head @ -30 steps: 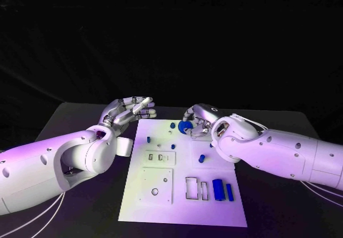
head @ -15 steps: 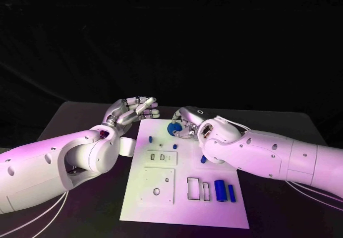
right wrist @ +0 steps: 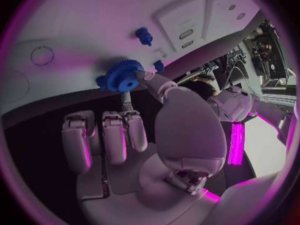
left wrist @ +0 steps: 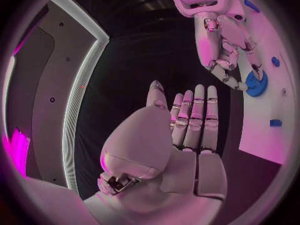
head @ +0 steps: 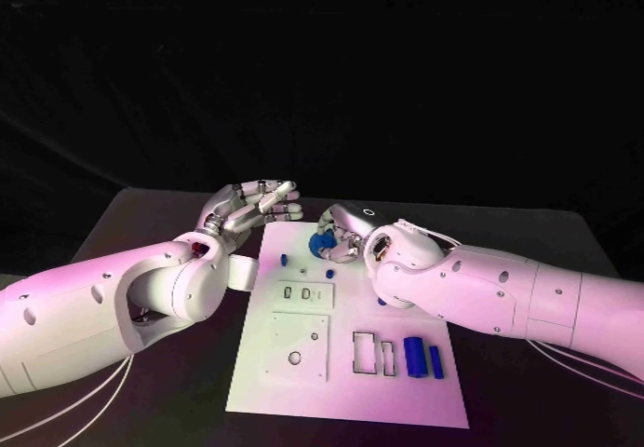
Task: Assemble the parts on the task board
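The white task board lies in the middle of the black table. My right hand is over the board's far end and pinches a blue gear between thumb and a finger; the right wrist view shows the gear close to the board. Whether the gear touches the board I cannot tell. My left hand hovers just off the board's far left corner, fingers straight and apart, holding nothing. The left wrist view shows my left hand flat, with the right hand and the gear beyond it.
Two blue cylinders lie side by side at the board's near right. Small blue pegs stand on its far half, one near the left edge and another beside my right forearm. Rectangular slots and round holes mark the near half.
My right hand has carried the blue gear a little to the left over the board's far end. The left hand has hardly moved.
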Controlling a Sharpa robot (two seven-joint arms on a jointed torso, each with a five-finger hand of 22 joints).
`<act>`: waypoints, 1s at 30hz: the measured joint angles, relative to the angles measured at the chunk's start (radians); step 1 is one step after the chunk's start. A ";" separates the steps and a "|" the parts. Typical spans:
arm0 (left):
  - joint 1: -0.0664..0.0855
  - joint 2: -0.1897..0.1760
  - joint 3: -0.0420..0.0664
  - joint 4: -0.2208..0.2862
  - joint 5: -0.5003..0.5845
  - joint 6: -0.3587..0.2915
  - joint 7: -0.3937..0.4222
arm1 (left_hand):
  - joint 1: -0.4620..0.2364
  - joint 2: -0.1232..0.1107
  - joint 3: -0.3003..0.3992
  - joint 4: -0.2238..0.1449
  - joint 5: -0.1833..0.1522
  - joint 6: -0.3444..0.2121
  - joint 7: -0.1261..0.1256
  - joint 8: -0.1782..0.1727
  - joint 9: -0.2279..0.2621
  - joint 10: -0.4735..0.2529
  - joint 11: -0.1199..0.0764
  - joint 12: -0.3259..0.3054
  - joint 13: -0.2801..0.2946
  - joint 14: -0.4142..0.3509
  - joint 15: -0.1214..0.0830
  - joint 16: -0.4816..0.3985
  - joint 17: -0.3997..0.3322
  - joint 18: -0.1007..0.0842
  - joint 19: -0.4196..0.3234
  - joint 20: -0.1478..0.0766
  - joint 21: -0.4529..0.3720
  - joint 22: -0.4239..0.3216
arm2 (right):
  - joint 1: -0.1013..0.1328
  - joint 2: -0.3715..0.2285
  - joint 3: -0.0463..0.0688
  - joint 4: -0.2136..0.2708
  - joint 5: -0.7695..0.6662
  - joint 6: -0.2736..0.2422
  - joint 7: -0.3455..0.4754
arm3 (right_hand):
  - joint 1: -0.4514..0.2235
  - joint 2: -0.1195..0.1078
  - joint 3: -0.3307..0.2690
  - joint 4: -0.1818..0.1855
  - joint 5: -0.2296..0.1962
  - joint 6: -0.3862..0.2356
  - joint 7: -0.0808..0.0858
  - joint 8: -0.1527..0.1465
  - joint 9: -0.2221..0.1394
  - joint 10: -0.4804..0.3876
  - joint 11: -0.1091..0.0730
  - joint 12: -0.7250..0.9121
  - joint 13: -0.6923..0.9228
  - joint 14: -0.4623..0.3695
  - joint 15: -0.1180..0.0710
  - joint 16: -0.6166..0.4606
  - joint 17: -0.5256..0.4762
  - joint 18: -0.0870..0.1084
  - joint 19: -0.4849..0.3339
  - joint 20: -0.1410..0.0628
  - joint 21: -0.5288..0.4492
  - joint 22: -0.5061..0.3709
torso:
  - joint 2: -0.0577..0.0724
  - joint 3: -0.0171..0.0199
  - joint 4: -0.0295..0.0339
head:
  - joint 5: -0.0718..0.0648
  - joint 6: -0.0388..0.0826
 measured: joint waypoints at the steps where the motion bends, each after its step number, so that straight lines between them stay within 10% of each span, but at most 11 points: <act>1: 0.000 0.000 0.000 0.000 0.000 0.000 0.000 | 0.000 0.000 0.000 0.000 0.000 0.000 0.000 0.000 0.000 0.000 0.000 0.000 0.000 0.000 0.000 0.000 0.000 0.000 0.000 0.000 0.000 0.000 | 0.000 0.000 0.000 0.000 0.000 0.000 0.000 | 0.000 0.000 0.000 0.000 0.000 0.000 0.000 0.000 0.000 0.000 0.000 0.000 0.000 0.000 0.000 0.000 0.000 0.000 0.000 0.000 0.000 0.000 | 0.000 0.0001 -0.0001 | 0.001 -0.001; 30: 0.000 -0.001 0.000 -0.002 0.000 0.000 -0.004 | 0.005 0.005 -0.003 -0.003 0.000 0.000 0.000 0.000 0.001 0.000 0.000 0.000 0.000 0.000 0.000 0.000 0.002 0.000 0.000 0.000 0.000 -0.001 | -0.002 0.016 0.000 -0.043 0.001 0.038 0.009 | -0.056 -0.023 0.000 0.009 -0.062 -0.071 0.013 -0.058 -0.007 -0.018 0.018 -0.045 0.001 0.001 0.008 0.000 0.000 0.000 0.000 0.008 -0.006 0.000 | -0.002 -0.0004 -0.0004 | 0.001 -0.008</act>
